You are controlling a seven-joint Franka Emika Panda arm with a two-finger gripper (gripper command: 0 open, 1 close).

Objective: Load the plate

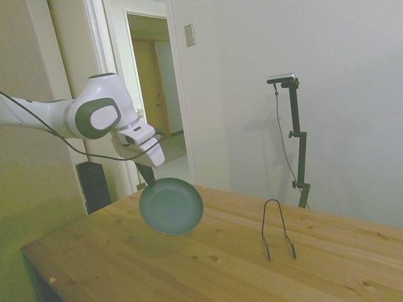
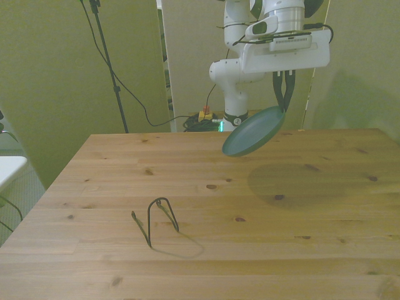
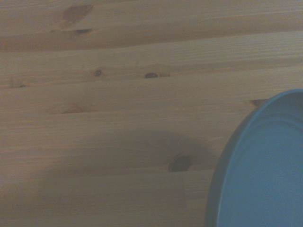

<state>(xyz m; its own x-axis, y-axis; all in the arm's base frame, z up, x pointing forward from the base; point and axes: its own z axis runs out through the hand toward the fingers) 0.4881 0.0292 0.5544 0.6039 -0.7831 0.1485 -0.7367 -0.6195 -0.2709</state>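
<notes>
The dark green plate [image 1: 171, 206] [image 2: 253, 131] hangs tilted in the air, well above the wooden table [image 1: 189, 264]. My gripper [image 1: 150, 179] [image 2: 284, 103] is shut on the plate's upper rim. In the wrist view a curved part of the plate [image 3: 265, 170] fills one corner over the wood grain. The thin black wire stand [image 1: 278, 229] [image 2: 159, 217] sits on the table, far from the plate and toward the front view's left.
The plate's shadow [image 2: 294, 184] falls on the table below it. An open doorway [image 1: 154, 94] lies behind the arm in the side view. Cables [image 2: 134, 100] trail behind the table's far edge.
</notes>
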